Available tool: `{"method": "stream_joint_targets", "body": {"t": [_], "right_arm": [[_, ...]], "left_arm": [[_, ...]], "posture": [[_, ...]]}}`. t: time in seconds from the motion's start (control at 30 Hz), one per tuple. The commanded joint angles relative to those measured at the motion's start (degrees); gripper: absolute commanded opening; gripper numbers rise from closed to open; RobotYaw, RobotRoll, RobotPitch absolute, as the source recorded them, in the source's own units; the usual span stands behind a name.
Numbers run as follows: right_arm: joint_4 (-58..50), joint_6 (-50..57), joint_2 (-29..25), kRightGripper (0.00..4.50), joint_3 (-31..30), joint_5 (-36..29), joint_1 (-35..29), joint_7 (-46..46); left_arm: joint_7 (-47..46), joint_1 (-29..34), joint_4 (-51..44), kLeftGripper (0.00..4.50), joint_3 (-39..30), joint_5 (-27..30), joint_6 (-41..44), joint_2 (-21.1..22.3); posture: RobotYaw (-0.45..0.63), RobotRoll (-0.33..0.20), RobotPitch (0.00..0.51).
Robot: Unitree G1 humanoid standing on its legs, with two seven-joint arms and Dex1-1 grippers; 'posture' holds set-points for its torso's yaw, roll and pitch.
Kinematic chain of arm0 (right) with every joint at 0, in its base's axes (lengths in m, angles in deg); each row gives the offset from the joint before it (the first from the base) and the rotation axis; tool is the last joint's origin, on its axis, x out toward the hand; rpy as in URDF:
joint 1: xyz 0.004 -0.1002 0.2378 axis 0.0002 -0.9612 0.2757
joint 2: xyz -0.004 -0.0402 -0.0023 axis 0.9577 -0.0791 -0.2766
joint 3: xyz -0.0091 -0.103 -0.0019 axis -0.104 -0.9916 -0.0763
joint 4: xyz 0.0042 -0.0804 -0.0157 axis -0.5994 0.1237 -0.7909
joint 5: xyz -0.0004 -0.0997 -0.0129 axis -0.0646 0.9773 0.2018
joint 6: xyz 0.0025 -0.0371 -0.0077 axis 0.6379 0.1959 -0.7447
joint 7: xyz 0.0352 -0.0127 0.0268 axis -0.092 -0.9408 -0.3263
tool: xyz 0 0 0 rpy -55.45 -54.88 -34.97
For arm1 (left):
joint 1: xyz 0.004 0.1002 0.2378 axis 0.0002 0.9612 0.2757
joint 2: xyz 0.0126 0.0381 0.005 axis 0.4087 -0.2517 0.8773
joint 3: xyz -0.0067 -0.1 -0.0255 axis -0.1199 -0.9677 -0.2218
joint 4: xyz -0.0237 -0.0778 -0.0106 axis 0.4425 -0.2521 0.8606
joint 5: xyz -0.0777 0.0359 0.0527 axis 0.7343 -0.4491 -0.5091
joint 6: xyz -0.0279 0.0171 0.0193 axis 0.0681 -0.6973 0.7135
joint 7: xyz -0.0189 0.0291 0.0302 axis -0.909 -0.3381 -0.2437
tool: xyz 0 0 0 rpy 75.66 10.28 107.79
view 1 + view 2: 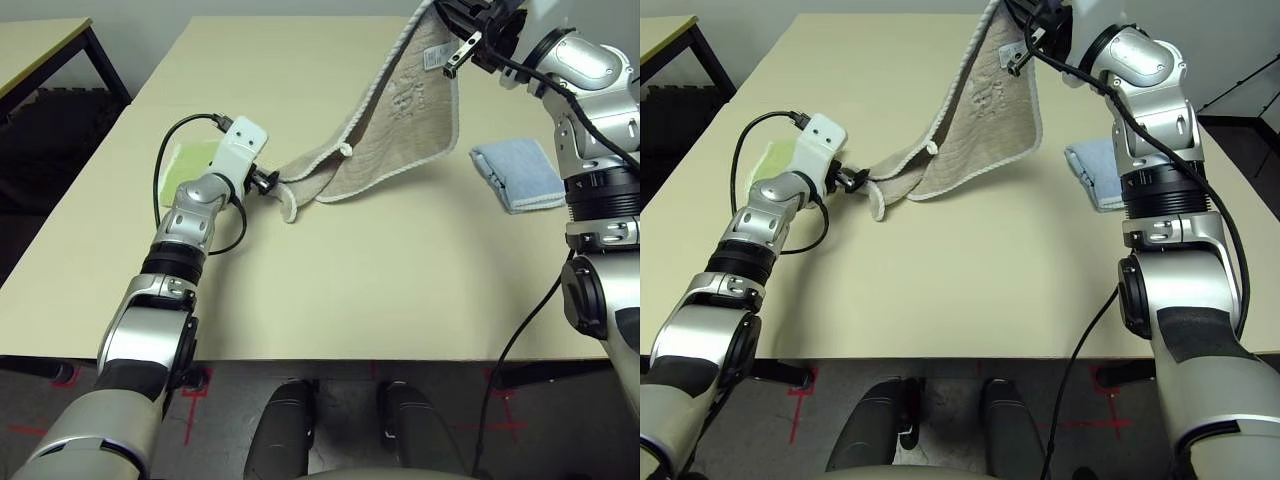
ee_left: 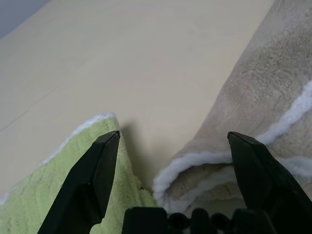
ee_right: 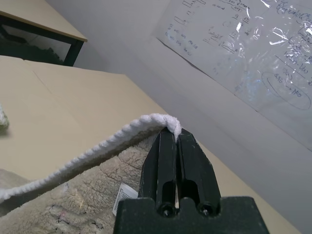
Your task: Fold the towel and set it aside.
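Mid-fold: right gripper (image 3: 174, 141) pinched shut on a corner of the towel (image 1: 395, 120), held high so the cloth drapes down to the table (image 1: 380, 290). Left gripper (image 2: 173, 146) spread wide, holding nothing, at the low end beside the green cloth (image 2: 58, 185) — next, probably close on that low corner.

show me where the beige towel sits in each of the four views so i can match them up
Left eye view: the towel hangs from the upper right down to the table's middle.
Right eye view: the towel drapes from top centre toward the left.
Left wrist view: its white-edged fold lies near one finger.
Right wrist view: its corded corner is pinched in the right gripper.
Shared landmark: the towel's white label.
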Motion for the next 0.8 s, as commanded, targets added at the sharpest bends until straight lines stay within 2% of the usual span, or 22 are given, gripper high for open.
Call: {"method": "stream_joint_targets", "body": {"t": [0.03,0.53,0.8], "right_arm": [[-0.95,0.33,-0.31,0.01,0.76,-0.71,-0.21,0.03],[-0.54,0.37,-0.31,0.01,0.71,-1.00,0.55,0.00],[-0.68,0.57,-0.33,0.01,0.79,-1.12,0.64,0.11]], "left_arm": [[1.14,-0.49,-0.29,4.50,0.23,-0.65,0.21,1.34],[10.14,-0.26,-2.92,4.50,2.25,-1.37,-0.04,4.50],[8.79,-0.95,-0.15,4.50,3.35,-3.38,-1.81,4.92]], "posture": [[0.11,0.000,0.139],[0.11,0.000,0.139],[0.10,0.000,0.136]]}}
